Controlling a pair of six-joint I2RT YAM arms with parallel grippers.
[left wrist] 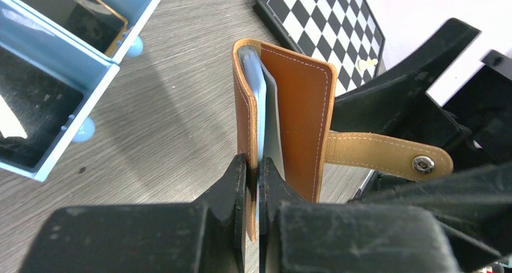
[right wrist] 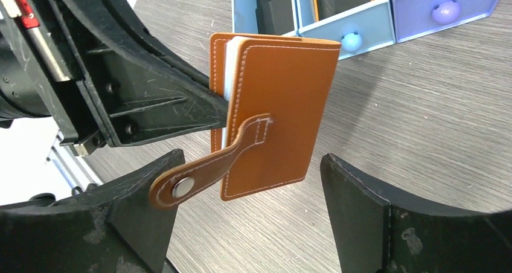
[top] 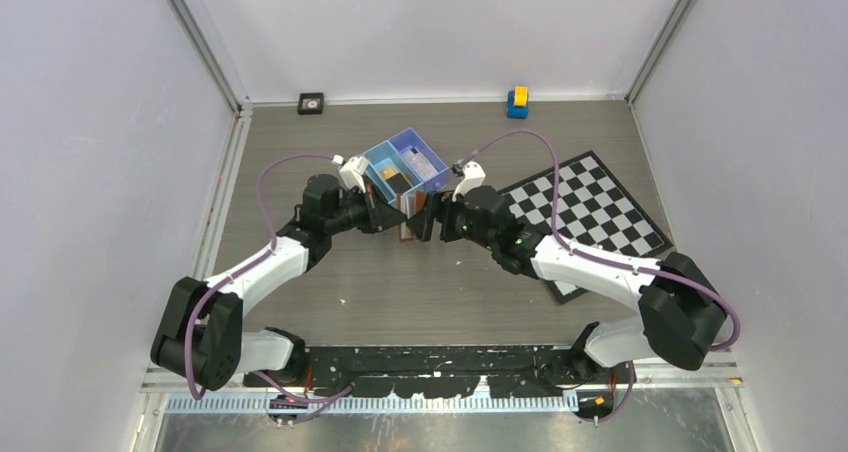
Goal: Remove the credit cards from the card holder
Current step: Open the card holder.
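The brown card holder [top: 412, 215] hangs on edge above the table between my two grippers. My left gripper [top: 392, 215] is shut on one cover of it [left wrist: 258, 164]. The other cover [left wrist: 302, 116] stands slightly apart, so the holder is partly open. Pale blue credit cards [left wrist: 256, 86] show edge-on between the covers, and a whitish card edge [right wrist: 229, 61] shows in the right wrist view. The strap with its snap [right wrist: 205, 164] hangs loose, unfastened. My right gripper [right wrist: 250, 164] is open, its jaws on either side of the holder's free cover [right wrist: 278, 104] without touching it. An orange card shows in the blue tray.
A blue three-compartment tray [top: 395, 142] stands just behind the holder; it also shows in the left wrist view [left wrist: 54, 61]. A black-and-white chequered board [top: 590, 212] lies to the right under my right arm. A small blue-and-yellow object [top: 517, 101] and a black square [top: 311, 103] sit by the back wall.
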